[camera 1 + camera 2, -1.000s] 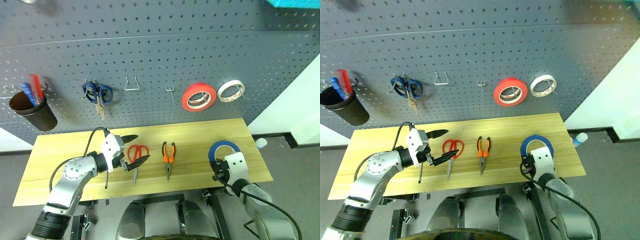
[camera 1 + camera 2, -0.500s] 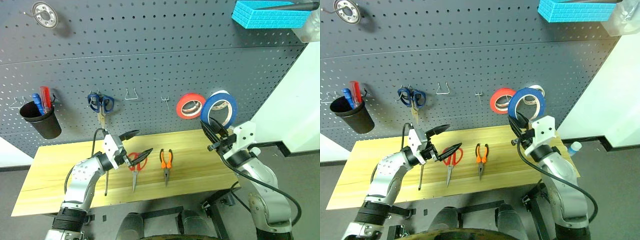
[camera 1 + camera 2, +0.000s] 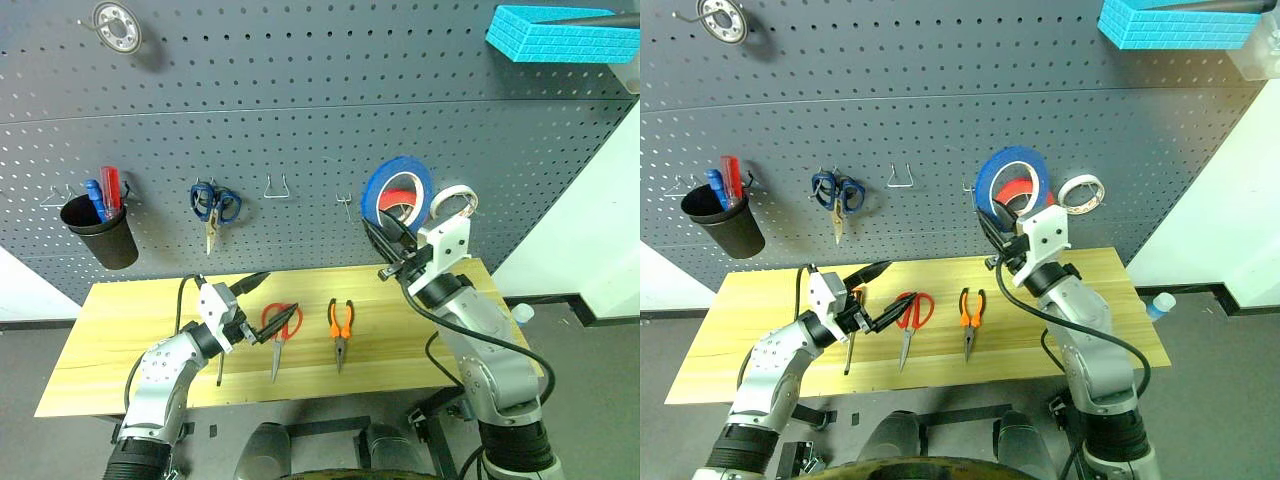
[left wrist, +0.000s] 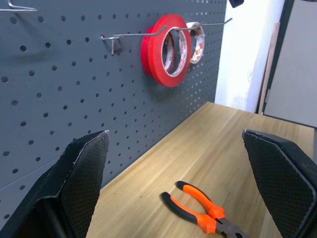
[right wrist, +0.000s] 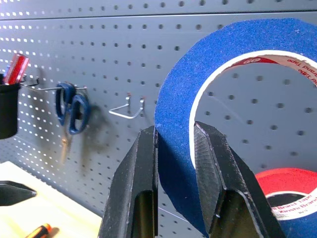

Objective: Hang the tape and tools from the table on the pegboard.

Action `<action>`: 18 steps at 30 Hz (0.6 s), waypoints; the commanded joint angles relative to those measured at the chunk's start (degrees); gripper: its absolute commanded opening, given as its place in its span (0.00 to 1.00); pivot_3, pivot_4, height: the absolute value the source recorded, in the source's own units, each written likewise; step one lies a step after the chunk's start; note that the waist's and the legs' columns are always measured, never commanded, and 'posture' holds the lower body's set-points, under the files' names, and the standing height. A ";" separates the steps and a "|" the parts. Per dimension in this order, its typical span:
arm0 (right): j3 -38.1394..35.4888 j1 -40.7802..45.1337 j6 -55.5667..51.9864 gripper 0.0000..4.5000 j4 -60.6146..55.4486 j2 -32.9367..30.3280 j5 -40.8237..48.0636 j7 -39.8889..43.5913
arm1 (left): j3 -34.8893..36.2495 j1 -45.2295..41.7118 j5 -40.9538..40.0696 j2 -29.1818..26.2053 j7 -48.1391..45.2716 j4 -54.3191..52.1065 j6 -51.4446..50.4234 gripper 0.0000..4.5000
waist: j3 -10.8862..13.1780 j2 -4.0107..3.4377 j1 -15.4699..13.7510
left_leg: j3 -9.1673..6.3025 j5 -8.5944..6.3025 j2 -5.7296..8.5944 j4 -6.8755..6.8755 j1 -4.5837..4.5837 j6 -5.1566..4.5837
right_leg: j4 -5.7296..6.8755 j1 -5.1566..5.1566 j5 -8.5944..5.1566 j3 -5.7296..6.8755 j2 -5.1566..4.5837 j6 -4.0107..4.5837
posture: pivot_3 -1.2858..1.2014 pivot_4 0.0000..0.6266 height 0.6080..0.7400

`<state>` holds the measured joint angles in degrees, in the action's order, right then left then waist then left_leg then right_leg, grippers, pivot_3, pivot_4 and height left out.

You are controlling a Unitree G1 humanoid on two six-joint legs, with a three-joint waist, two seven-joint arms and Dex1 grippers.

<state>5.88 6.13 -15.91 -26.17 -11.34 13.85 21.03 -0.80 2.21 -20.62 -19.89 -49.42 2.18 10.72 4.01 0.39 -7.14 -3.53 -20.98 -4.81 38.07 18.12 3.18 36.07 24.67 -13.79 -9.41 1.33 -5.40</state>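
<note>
Up at pegboard (image 3: pixel 300 110), right gripper (image 5: pixel 174 148) pinching blue tape (image 3: pixel 396 190), left gripper (image 3: pixel 255 308) spread wide.

The right claw (image 5: pixel 174 163) has lifted the blue tape (image 3: pixel 396 186) (off the table (image 3: pixel 120 330)) up before the pegboard (image 3: pixel 300 90).

The right gripper (image 5: pixel 176 163) is raised toward twelve o'clock, forearm angled up, both fingers (image 5: pixel 141 183) clamped on the blue tape. The left gripper (image 3: pixel 252 310) sits low, pointing toward three o'clock, jaws spread wide.

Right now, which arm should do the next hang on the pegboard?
Right. Its tool already grips the blue tape up against the pegboard, near a bare hook; the left tool is open over the table.
</note>
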 commanded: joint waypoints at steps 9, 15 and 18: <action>4.21 1.16 -1.54 0.15 0.26 1.15 3.99 4.53 | 0.92 -0.19 -0.29 -0.91 0.63 -3.72 -0.17 1.00 | -0.16 -0.01 0.01 | 0.00 0.00 0.00 0.00 -0.01 0.00 | 0.01 0.00 0.00 0.00 0.00 0.00 | 0.65 0.00 1.00; 5.16 3.87 -0.45 0.15 4.69 2.38 2.61 4.19 | 0.77 0.73 -0.26 -1.56 1.25 -5.22 -1.10 1.00 | -0.17 -0.03 0.00 | -0.01 0.00 0.00 0.00 -0.01 0.00 | 0.02 0.00 0.00 0.00 0.00 0.00 | 0.65 0.00 1.00; 5.57 4.79 0.06 0.15 6.63 3.01 1.95 3.98 | 0.77 1.23 -0.19 -1.94 1.60 -5.89 -1.72 1.00 | -0.17 -0.03 -0.06 | -0.01 0.00 0.00 0.00 0.00 0.00 | 0.01 0.00 0.00 0.00 0.00 0.00 | 0.66 0.00 1.00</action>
<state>11.12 9.21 -17.81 -19.63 -9.26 16.22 25.12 -0.81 3.63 -20.62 -21.33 -48.20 -1.33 9.21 3.84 0.36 -7.20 -3.54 -20.98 -4.81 38.07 18.13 3.18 36.08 24.68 -13.79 -9.40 1.33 -5.40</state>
